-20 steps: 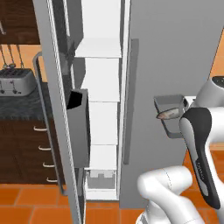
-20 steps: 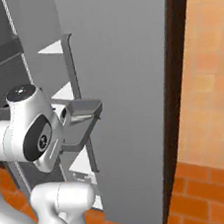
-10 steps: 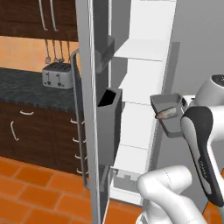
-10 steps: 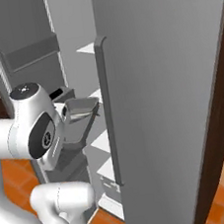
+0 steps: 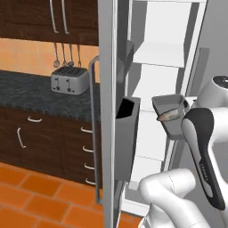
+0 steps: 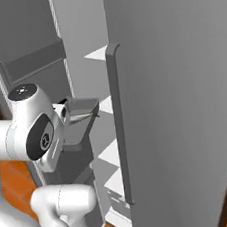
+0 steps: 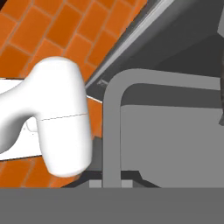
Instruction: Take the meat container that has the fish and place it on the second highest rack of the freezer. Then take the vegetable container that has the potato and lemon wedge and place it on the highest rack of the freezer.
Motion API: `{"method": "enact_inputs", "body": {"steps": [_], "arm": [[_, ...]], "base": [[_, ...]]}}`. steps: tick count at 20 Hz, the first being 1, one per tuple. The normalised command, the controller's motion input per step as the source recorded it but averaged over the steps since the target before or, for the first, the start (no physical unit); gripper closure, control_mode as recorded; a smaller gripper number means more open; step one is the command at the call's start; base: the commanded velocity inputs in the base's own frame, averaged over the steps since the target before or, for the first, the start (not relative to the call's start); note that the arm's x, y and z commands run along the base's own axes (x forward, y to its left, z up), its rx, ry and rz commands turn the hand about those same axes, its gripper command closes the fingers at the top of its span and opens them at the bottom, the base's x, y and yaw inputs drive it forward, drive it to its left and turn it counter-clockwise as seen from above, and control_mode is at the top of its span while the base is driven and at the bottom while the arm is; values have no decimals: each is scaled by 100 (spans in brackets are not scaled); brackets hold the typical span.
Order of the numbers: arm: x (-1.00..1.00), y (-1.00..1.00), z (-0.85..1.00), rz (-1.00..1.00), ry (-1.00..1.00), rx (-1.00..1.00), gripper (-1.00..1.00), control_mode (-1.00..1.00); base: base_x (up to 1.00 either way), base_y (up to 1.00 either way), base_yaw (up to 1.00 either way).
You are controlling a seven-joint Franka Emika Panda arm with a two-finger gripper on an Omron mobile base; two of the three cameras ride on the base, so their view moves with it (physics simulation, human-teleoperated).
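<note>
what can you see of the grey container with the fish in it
The grey container is a shallow, open-topped tray with sloping walls, plain matt grey like plastic. It is held up off any surface at the end of the arm, in front of the freezer's open white shelves. The fish lies inside, its slim silvery-brown body reaching the rim.

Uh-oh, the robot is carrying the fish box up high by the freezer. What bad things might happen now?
1. The fish pokes past the rim of its container, which looks tilted, so it might slide out.
2. The container is held close beside the freezer door edge and handle; swinging in, it might bump them.
3. The shelves are narrow, so a crooked approach could catch a shelf edge.
</note>
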Motion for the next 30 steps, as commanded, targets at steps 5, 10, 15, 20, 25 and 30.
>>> {"method": "enact_inputs", "body": {"steps": [5, 10, 15, 20, 25, 30], "arm": [[0, 0, 0, 0, 0, 0, 100, 100], [0, 0, 0, 0, 0, 0, 100, 100], [0, 0, 0, 0, 0, 0, 100, 100], [0, 0, 0, 0, 0, 0, 100, 100], [13, -1, 0, -2, -1, 1, 100, -100], [65, -7, 0, -12, -3, 7, 100, -100]], "base": [[55, 6, 0], [27, 29, 0], [34, 30, 0], [10, 13, 0], [0, 0, 0], [0, 0, 0]]}}
